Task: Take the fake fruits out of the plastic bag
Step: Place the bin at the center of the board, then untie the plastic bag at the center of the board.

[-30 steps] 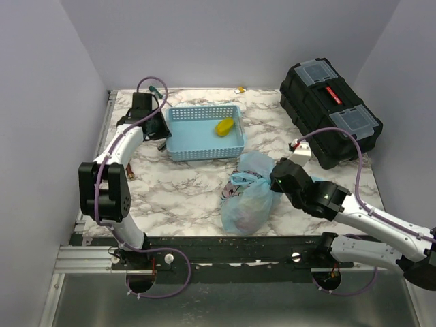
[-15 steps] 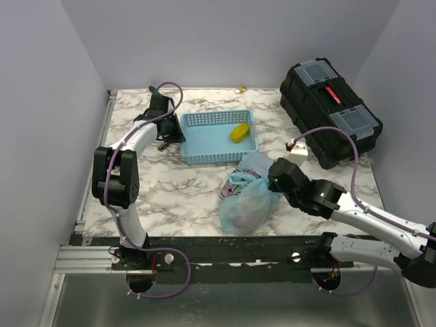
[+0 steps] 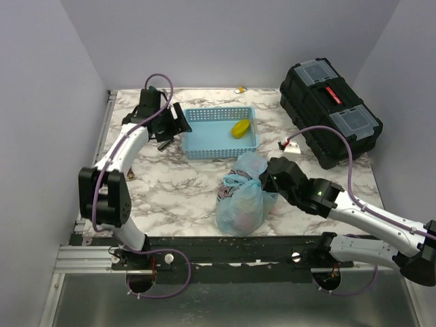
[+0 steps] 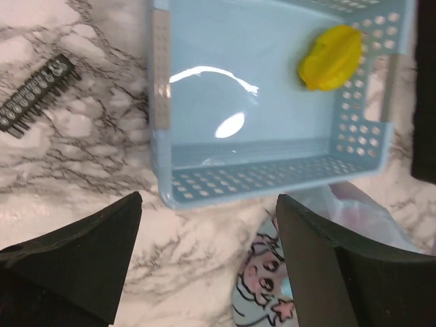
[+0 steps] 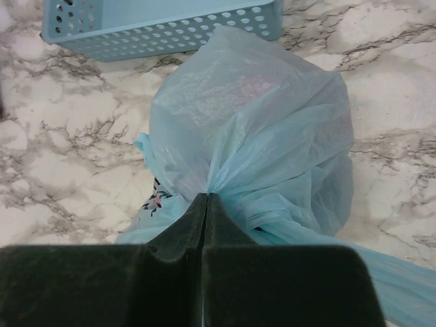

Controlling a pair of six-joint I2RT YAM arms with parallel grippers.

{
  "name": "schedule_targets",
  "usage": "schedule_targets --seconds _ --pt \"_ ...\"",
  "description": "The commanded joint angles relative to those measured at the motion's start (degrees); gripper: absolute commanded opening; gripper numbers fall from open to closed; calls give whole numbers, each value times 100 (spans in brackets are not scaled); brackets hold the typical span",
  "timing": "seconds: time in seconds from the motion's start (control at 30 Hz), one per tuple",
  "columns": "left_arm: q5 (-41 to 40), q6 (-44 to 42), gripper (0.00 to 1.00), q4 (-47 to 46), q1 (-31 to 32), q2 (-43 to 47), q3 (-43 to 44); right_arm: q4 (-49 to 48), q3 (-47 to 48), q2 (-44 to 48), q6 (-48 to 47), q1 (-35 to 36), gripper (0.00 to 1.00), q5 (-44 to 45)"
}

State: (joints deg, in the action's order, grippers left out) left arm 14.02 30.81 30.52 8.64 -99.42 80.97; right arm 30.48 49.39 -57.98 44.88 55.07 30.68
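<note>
Near the middle of the marble table, the plastic bag is seen lying as a bulging bundle, just in front of the blue mesh basket. Its gathered neck is pinched by the right gripper, whose fingers are pressed fully together on the bunched film, so that no gap is left between them. The film is drawn tight around that pinch, and a cartoon print is shown on the bag's lower side. What is held inside the bag cannot be made out through the film. One yellow fake fruit is found in the basket, toward its right end. The left gripper is held by the basket's left end, above the marble; its fingers are spread wide apart and nothing is gripped between them. A black bit strip is seen on the marble left of the basket, and a black toolbox is set at the far right.
</note>
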Motion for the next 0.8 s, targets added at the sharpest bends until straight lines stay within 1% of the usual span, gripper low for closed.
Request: schedule_targets --seconds 0.0,0.03,0.1,0.17,0.23,0.37,0.5,0.63,0.7,0.77 --pt "1388 364 79 -314 60 1728 -1030 -394 26 -72 -107 22 1 -609" --pt "1792 441 79 -582 133 2043 -1425 -426 18 -82 -99 22 1 -695" --pt "2330 508 80 -1120 451 2745 -2134 -483 -11 -112 -82 22 1 -854" --pt "2578 470 80 -1390 914 3286 -2641 -546 -20 -143 -66 22 1 -966" --pt "2538 403 81 -1564 1478 3768 -3035 -620 -27 -175 -5 24 1 -1097" --pt "1591 330 81 -2191 2642 4659 -3846 -1032 -143 -166 89 23 1 -1384" --pt "303 2 79 -2332 3555 5081 -4324 -1335 -232 -148 292 22 1 -1607" --pt "-517 -292 77 -2159 4075 4884 -4261 -1614 -366 -135 484 21 1 -1712" --pt "-745 -337 77 -2029 4250 4634 -4106 -1716 -413 -129 538 22 1 -1813" --pt "-890 -296 74 -2028 4339 4407 -4018 -1887 -485 -102 566 23 1 -1836"
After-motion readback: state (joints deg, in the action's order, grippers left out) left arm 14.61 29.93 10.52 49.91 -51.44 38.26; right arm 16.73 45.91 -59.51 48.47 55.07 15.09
